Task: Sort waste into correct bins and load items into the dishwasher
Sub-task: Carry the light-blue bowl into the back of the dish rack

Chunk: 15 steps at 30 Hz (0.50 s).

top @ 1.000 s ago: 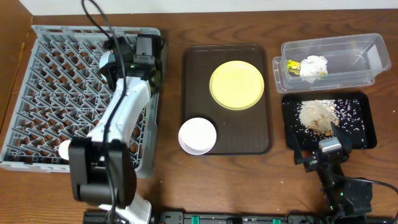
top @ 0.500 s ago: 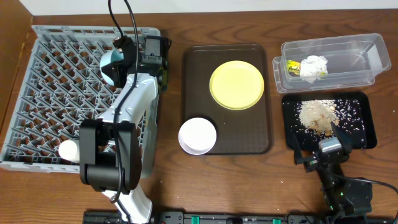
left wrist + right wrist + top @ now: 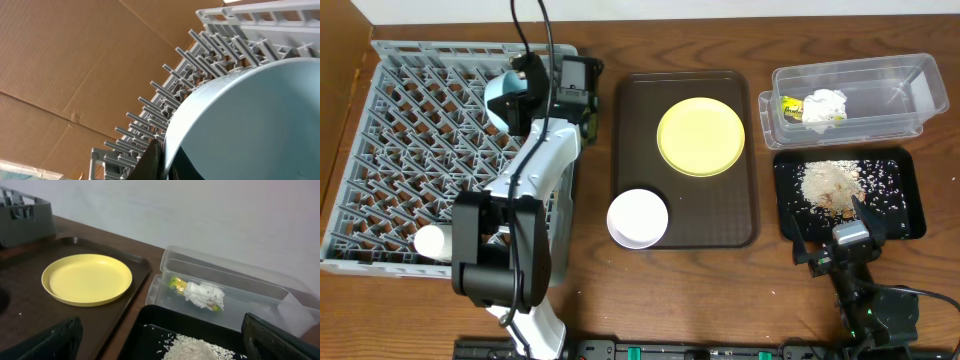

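Overhead view places the left claw over the far right corner of the dish rack. Its jaws are pressed onto the rim of the light blue bowl, which hangs tilted just to the claw's left, above the pegs. We judge the step in hand to be loading this bowl into the rack. The next move calls for lowering the bowl between the peg rows beneath the claw. The jaws should part only once the pegs bear it.

The right claw sits spread wide and empty at the near edge of the black tray. Beyond it lies the clear tub, holding the green wrapper and the white tissue. To its left, the yellow plate and the pinkish-white bowl wait on the brown serving tray. We see no chopsticks.

Only the left wrist view shows the bowl's wall close against the pegs; we cannot tell whether they touch. The overhead and right wrist views show wrapper and tissue touching inside the tub.
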### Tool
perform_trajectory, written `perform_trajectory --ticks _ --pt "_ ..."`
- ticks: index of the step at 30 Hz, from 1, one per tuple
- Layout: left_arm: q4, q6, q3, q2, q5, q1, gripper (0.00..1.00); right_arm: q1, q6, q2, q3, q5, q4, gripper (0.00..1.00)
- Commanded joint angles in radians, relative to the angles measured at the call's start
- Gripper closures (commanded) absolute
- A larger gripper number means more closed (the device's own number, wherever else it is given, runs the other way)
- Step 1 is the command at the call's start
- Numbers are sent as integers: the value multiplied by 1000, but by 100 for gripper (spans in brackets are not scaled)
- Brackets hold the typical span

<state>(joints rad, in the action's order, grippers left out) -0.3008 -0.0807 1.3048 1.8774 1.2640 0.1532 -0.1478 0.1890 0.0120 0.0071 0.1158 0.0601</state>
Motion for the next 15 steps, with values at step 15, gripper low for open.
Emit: perform_trajectory --ticks 15 --pt "0 5 -10 51 72 2 93 4 6 -5 -2 5 3 1"
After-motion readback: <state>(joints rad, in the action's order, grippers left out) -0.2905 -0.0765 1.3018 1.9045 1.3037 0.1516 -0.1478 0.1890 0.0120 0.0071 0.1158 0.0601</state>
